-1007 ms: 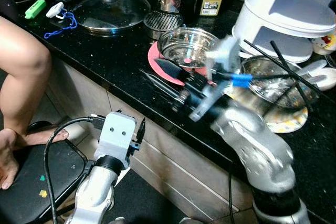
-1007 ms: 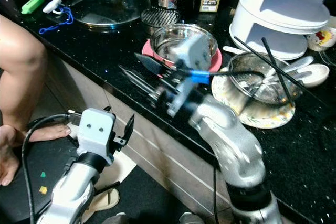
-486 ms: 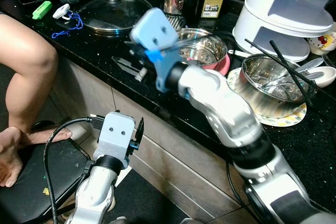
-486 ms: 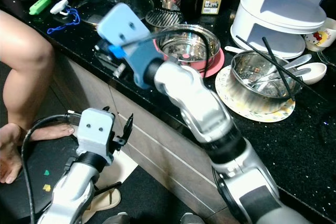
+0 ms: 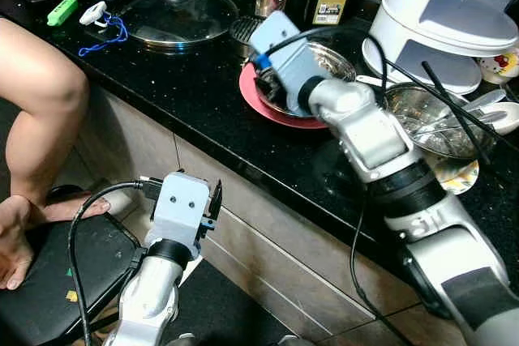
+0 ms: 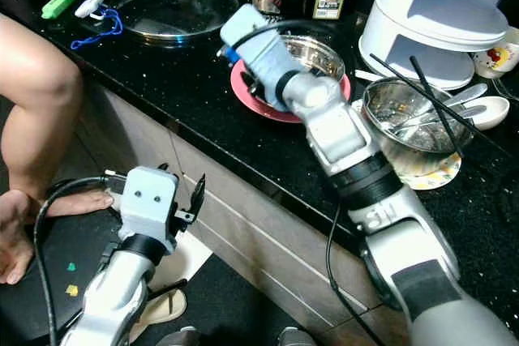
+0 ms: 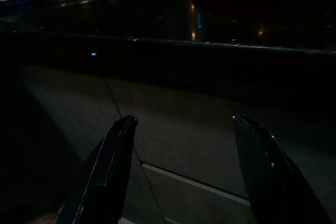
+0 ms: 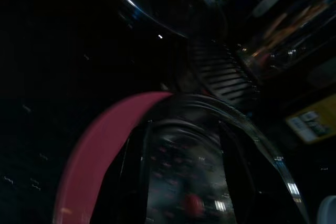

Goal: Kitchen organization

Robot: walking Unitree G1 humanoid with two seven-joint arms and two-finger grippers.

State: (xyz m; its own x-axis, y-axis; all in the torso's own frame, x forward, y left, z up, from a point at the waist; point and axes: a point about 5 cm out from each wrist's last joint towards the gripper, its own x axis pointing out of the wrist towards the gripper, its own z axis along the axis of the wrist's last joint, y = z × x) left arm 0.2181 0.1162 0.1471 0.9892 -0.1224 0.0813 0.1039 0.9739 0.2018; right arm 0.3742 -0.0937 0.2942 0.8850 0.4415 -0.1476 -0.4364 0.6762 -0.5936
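The black speckled countertop (image 5: 186, 79) runs from ten o'clock down to four o'clock. On it at eleven o'clock lie a green marker (image 5: 60, 11), a blue cord (image 5: 104, 36) and a glass pan lid (image 5: 174, 15). Near the centre sits a pink plate (image 5: 268, 103); at three o'clock, a patterned plate (image 5: 456, 176) and a white tiered container (image 5: 450, 18).

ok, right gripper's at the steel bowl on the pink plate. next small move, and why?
Probably ease the right gripper down and close on the steel bowl: its open fingers are over the bowl's inside above the pink plate.
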